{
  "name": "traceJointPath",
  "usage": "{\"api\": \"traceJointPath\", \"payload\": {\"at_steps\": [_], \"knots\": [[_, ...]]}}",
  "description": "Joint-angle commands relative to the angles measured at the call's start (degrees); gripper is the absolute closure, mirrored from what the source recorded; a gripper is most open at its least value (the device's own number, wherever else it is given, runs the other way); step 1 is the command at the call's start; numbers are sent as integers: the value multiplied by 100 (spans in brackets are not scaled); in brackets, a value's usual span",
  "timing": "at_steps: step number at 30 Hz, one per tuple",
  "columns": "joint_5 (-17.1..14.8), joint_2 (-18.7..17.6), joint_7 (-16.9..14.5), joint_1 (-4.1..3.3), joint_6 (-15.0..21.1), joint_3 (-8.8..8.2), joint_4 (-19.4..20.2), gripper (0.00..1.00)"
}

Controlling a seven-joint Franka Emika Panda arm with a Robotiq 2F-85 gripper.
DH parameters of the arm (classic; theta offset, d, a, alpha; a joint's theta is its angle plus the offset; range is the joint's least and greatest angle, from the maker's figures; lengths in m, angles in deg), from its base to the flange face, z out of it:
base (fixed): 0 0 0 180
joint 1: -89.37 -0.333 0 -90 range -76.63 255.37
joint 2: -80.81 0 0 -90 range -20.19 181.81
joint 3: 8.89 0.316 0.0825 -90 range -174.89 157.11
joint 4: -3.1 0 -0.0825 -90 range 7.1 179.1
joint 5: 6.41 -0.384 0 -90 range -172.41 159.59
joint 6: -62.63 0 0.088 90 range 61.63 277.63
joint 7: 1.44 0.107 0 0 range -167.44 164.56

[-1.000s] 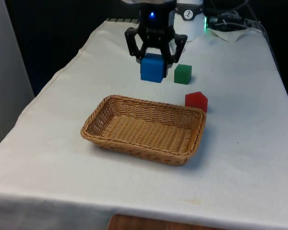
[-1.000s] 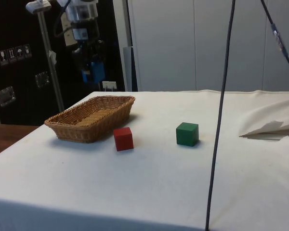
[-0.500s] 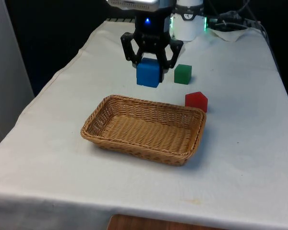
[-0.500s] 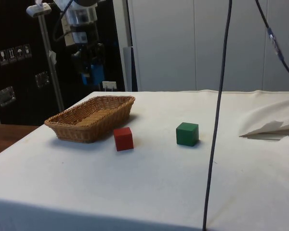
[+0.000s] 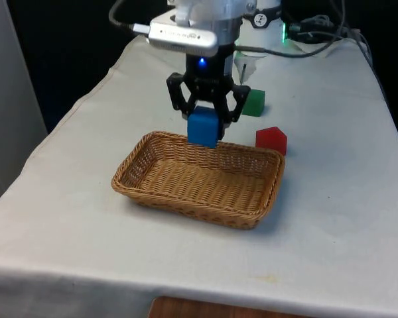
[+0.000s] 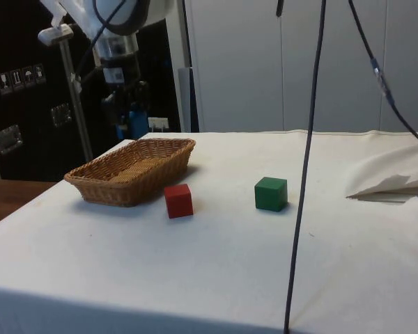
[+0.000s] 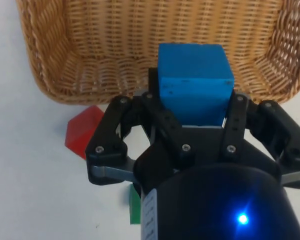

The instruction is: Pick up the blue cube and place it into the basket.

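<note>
Overhead, a black gripper (image 5: 203,126) hangs above the far rim of a woven wicker basket (image 5: 186,189), its two fingers closed against the sides of a blue cube (image 5: 203,127), which is lifted clear of the white tablecloth (image 5: 338,218); the wrist view shows the cube (image 7: 194,82) poised over the basket's inner wall (image 7: 115,45); a red block (image 5: 271,140) sits just beside the basket's far corner on the front view's right; a green cube (image 5: 254,103) rests farther back.

This looks like a lab: a robot arm (image 5: 196,26), hanging cables (image 6: 303,167), and a cloth-covered counter (image 6: 265,264) with toy blocks.
</note>
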Motion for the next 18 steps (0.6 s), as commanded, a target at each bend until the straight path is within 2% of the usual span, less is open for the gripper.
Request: {"api": "traceJointPath", "payload": {"at_steps": [1, 4, 12, 13, 14, 18], "knots": [[-23, -74, 11, 11, 46, 0, -52, 98], [0, -166, 34, 0, 109, -23, -80, 98], [-80, -498, 63, 34, 384, -63, -189, 98], [-46, -447, 63, 11, 350, -74, -155, 98], [-86, -533, 69, 34, 418, -69, -195, 98], [-103, -670, 97, 34, 579, -86, -201, 98]]}}
